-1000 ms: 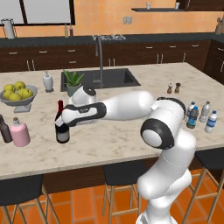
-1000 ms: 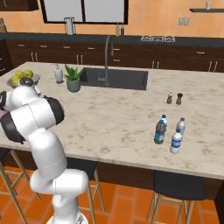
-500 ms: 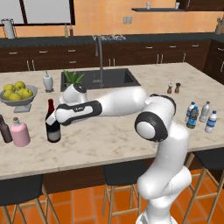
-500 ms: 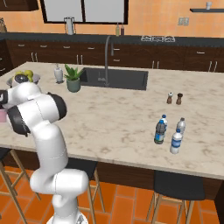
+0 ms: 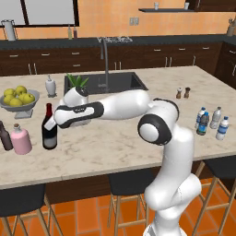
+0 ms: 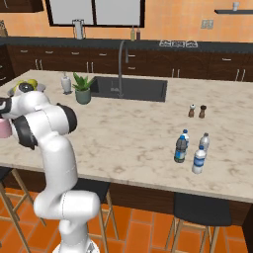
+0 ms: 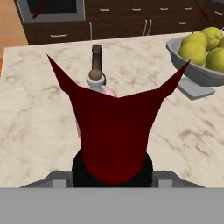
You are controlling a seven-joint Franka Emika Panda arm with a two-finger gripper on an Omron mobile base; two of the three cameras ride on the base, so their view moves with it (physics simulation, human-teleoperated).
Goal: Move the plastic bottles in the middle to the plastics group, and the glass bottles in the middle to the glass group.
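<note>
The glass bottle, a tall dark wine bottle [image 5: 49, 130] with red neck foil, stands upright at the left end of the island counter with my gripper [image 5: 57, 121] shut on it. In the hand view its red foil [image 7: 112, 131] looms close. Just left of it is the glass group: a pink flask [image 5: 20, 140] and a small dark brown bottle [image 5: 5, 137], which also stand behind the foil as the flask [image 7: 99, 85] and brown bottle [image 7: 96, 54]. The plastics group [image 5: 212, 122], several small water bottles, stands at the far right, and the same bottles [image 6: 192, 150] show in the right base view.
A grey bowl of fruit [image 5: 18, 102] sits behind the glass group. A white dispenser [image 5: 50, 86], a potted plant [image 5: 77, 83] and the sink [image 5: 103, 83] with its faucet lie further back. Salt and pepper shakers [image 5: 183, 93] stand toward the right. Stools line the counter's front edge.
My arm has carried the wine bottle leftward along the counter, closer to the pink flask. The grip has stayed the same.
</note>
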